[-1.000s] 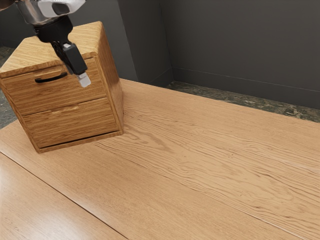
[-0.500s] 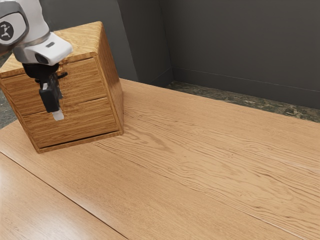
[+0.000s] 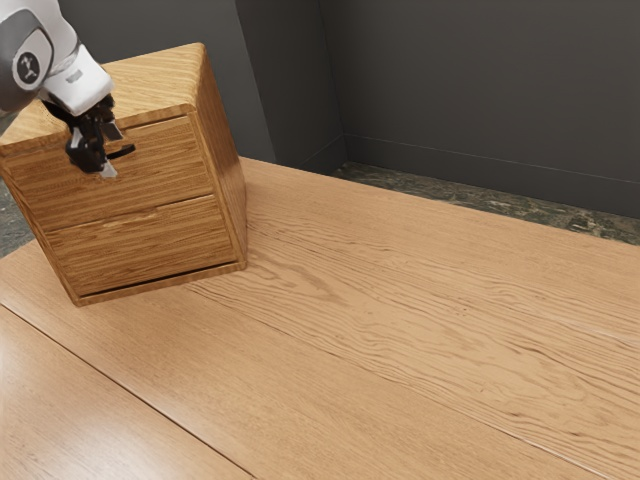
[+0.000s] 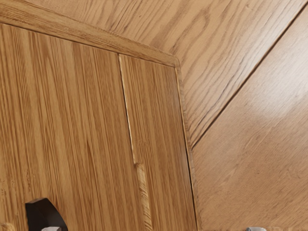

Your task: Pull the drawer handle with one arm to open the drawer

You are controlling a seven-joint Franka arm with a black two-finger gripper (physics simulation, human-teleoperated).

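A wooden cabinet (image 3: 170, 75) with two drawers stands at the exterior view's left. The upper drawer (image 3: 150, 175) carries a black handle (image 3: 122, 152) and sits flush with the cabinet front, as does the lower drawer (image 3: 140, 245). My gripper (image 3: 97, 163) is up against the upper drawer front, right at the handle's left part, and covers it. In the wrist view the drawer fronts are close, with the seam between the drawers (image 4: 127, 120) and a dark end of the handle (image 4: 42, 214) by one fingertip. The fingertips stand far apart, so the gripper is open.
The cabinet sits near the back left corner of a wide wooden table (image 3: 400, 330). Dark walls (image 3: 480, 80) rise behind the table. A plank seam (image 3: 120, 385) crosses the table's near left part.
My hand swung from the upper drawer's right part down in front of the drawers, then rose and turned. It now sits at the upper drawer's handle. The drawers have not moved.
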